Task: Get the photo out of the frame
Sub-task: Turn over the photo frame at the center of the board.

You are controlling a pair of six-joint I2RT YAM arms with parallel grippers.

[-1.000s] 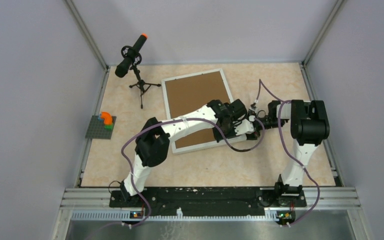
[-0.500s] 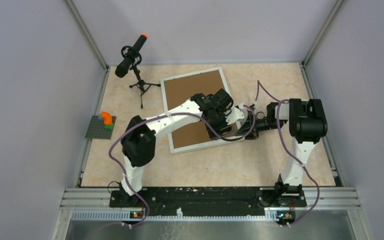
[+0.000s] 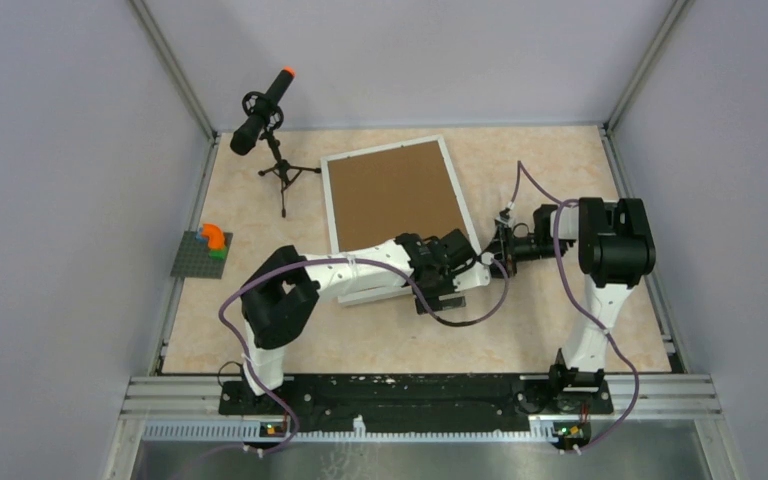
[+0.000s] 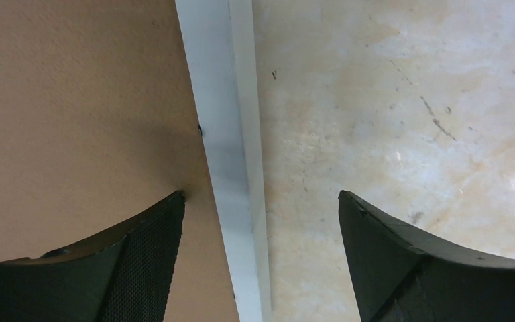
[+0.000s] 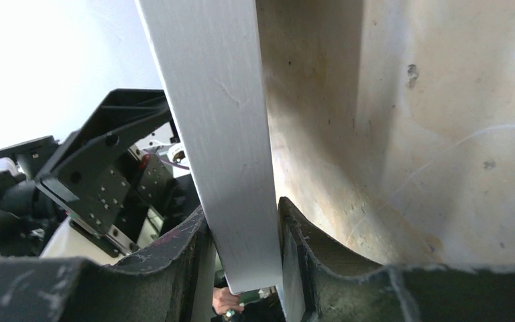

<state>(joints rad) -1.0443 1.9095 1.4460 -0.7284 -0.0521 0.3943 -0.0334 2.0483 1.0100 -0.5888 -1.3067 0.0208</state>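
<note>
- Found the frame (image 3: 329, 205) lying face down on the table (image 3: 520, 330), brown backing board (image 3: 392, 195) uppermost.
- Noted right gripper (image 5: 245, 221) clamped on the frame's white right-hand border, likely to pin or tilt it.
- Noted left gripper (image 4: 260, 201) spread wide, holding nothing, straddling the white border near the near-right corner: one finger over board, one over table.
- Saw no photo; judged hidden beneath the board.

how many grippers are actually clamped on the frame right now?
1. The right gripper is shut on the frame, on its white border. The left gripper is open, straddling the near border, one finger over the brown board, the other over the table.
</note>
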